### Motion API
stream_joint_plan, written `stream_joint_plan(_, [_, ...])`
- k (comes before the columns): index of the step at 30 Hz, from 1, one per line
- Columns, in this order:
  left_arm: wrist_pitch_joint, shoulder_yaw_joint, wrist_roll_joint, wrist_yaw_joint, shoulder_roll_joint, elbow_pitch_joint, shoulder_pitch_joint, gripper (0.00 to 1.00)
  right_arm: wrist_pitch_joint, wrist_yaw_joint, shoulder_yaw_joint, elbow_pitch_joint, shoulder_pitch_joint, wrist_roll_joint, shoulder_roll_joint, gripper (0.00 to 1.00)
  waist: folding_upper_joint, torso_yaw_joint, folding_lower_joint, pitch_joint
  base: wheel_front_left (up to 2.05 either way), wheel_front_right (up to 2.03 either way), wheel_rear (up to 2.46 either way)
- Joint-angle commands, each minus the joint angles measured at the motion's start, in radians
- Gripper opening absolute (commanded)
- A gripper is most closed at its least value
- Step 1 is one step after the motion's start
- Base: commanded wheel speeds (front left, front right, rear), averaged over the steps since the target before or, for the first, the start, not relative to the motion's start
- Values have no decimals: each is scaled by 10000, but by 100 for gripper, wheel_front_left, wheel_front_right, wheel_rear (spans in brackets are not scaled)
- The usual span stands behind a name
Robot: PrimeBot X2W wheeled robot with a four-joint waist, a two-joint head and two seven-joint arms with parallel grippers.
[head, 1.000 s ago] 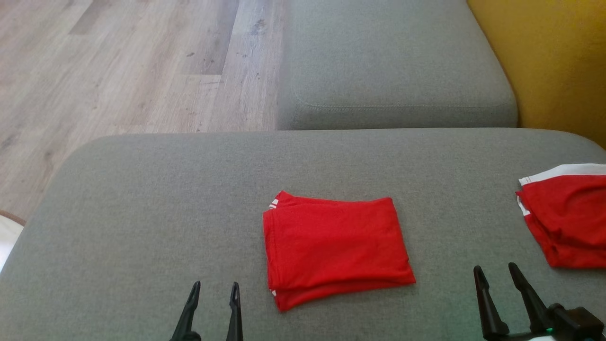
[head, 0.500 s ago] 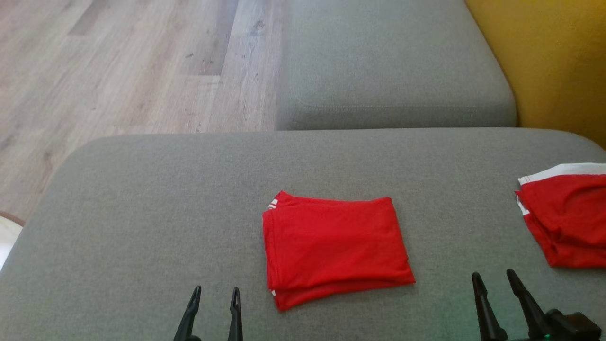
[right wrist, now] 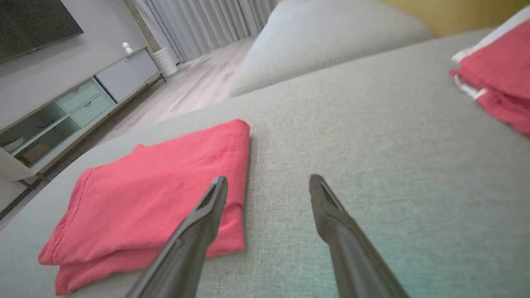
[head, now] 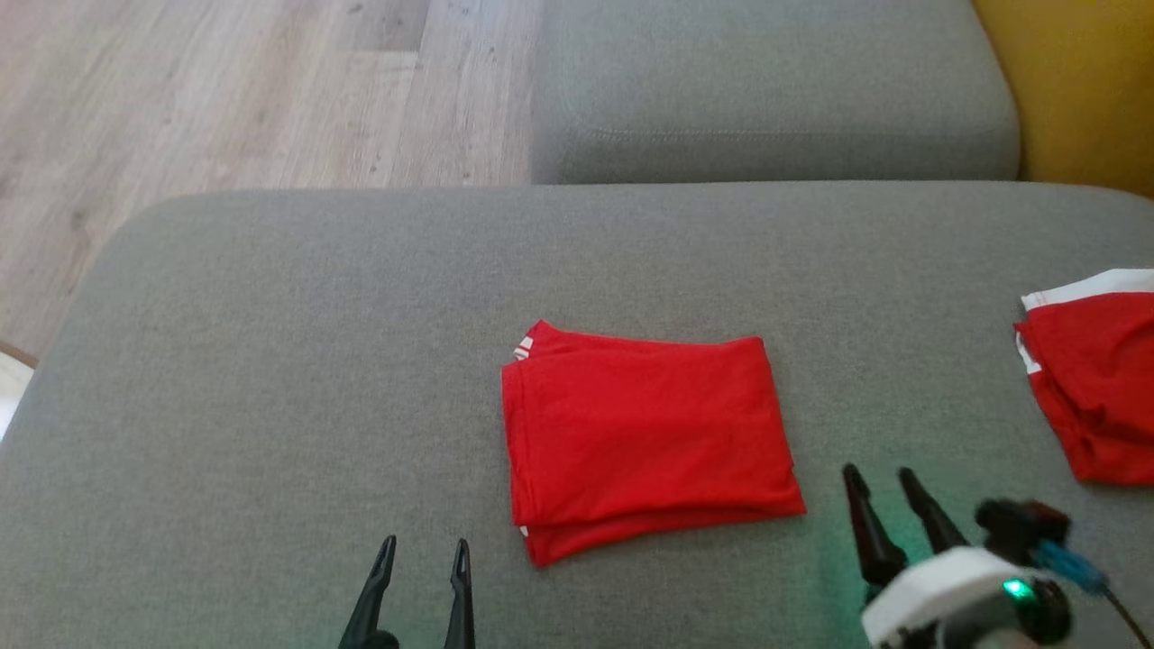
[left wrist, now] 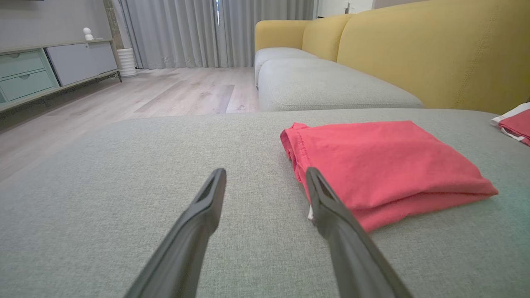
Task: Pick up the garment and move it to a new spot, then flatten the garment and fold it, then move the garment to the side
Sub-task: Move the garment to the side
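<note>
Wide grey woven-fabric seat cushion in foreground, flat and smooth. Second grey fabric cushion beyond it, seam running between the two. Mustard-yellow upholstered backrest along right side. Red cloth with white band lying at right edge of near cushion. Pale wood-plank floor to left. Grey pleated curtains at far wall. White ribbed cylindrical pot standing just beside curtains. Low sideboard with mint-green drawers, small white rounded figure on top. Dark flat screen on wall above sideboard.

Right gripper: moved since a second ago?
Yes. The camera shifted too, but against the folded red garment the right gripper has come left, closer to its near right corner.
</note>
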Motion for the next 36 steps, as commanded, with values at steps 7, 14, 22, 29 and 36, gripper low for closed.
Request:
stream_joint_plan(7, [-95, 168, 258, -159, -170, -137, -918, 100, 1303, 67, 864, 1432, -2056, 1551, 77, 100, 0, 180, -2, 428, 0, 0, 0])
stream_joint_plan(14, [-95, 4, 378, -257, -360, -10, -1195, 100, 2428, 67, 1609, 2896, -3448, 2572, 36, 100, 0, 441, -2, 891, 0, 0, 0])
stream_joint_plan(22, [-95, 121, 434, -261, -517, 142, -1289, 100, 2493, 67, 2401, 3363, -4008, 3673, -60, 0, 0, 372, -2, 1009, 0, 0, 0])
stream_joint_plan(29, [-95, 474, 762, 146, -545, 57, -1330, 100, 1557, 67, 3258, 3453, -4712, 3012, -1622, 0, 0, -572, -2, 1301, 0, 0, 0])
stream_joint_plan(36, [-95, 1022, 996, 177, -751, -711, -1795, 100, 1442, 67, 3340, 3365, -5852, 2349, -4506, 0, 0, -1486, -2, 2194, 0, 0, 0])
